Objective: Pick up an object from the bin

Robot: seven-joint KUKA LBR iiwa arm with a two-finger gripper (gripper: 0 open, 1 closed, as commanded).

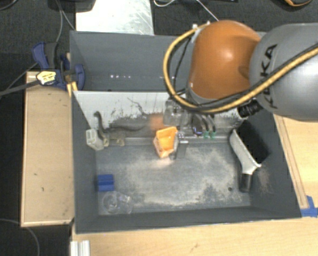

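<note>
The grey metal bin (121, 57) took in the arm (292, 73) from the right, its orange wrist cover (223, 57) over the bin's back middle. A black-and-white brush (248, 156) lay along the right wall. Below the cover, the jaws stood just beside the right side of an orange cup-like thing (165, 141) in mid-bin. Whether they pinched it could not be told. A grey lizard toy (119, 129) lay to its left, and a blue block (104, 182) at front left.
</note>
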